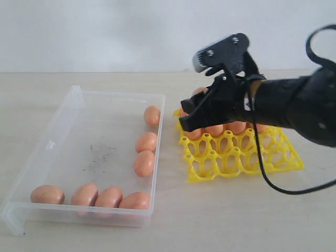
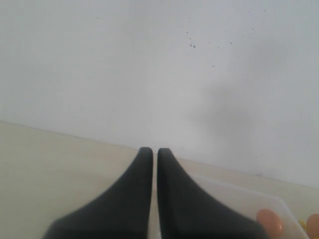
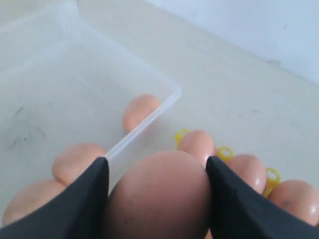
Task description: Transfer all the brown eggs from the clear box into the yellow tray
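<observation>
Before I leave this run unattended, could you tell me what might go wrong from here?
1. The right gripper grips a brown egg only by its sides, so it could slip or crack.
2. The seated eggs in the yellow tray lie close below, so a misjudged descent could knock shell on shell.
3. Three boxed eggs lie along one wall of the clear box, probably leaving little finger room.

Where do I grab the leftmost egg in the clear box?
Come straight down from above and close on the leftmost egg's two ends. It lies on its side along the box's front wall, with bare floor on its left and a gap to the next egg. That wall looks too close for a finger.
</observation>
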`<state>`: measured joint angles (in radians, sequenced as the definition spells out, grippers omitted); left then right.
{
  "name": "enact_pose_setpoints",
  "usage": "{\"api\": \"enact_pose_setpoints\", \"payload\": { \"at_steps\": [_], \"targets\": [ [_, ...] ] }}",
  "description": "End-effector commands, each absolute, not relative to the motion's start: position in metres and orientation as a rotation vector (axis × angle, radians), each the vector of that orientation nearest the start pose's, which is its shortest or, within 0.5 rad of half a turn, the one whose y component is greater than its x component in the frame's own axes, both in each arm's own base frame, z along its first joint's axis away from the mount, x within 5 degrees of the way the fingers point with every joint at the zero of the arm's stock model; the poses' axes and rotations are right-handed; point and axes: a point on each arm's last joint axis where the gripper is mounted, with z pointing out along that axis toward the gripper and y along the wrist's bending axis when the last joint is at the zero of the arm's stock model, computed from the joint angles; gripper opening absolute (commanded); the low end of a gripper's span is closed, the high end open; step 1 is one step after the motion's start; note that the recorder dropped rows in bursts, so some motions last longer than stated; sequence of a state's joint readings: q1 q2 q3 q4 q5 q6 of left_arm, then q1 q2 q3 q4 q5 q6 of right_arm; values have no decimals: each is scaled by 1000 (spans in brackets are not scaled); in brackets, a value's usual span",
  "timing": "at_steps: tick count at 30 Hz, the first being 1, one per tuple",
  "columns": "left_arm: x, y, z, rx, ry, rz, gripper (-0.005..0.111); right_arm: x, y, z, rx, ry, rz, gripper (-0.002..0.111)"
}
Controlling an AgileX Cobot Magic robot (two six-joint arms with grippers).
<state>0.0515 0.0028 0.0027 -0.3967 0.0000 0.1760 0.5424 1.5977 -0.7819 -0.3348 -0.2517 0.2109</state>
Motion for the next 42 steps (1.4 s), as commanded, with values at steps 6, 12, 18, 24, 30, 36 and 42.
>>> {"api": "enact_pose_setpoints", "payload": {
  "at_steps": [6, 12, 18, 24, 30, 36, 42],
  "targets": [
    [56, 3, 213, -198, 1472, -140, 4, 278, 124, 179, -595, 1602, 445, 0],
    [56, 3, 213, -198, 1472, -140, 4, 288, 115, 145, -642, 1552, 665, 0],
    [56, 3, 213, -198, 1472, -140, 4, 311, 112, 116, -853, 1634, 956, 0],
    [56, 3, 213, -198, 1472, -140, 4, 320, 115, 107, -980, 1640, 1041, 0],
    [56, 3, 213, -198, 1472, -140, 4, 322, 116, 101, -991, 1643, 1040, 0],
    [56, 3, 213, -198, 1472, -140, 4, 327, 116, 102, -1001, 1617, 1014, 0],
    [56, 3, 213, -198, 1472, -140, 4, 329, 118, 104, -1038, 1575, 979, 0]
  ]
}}
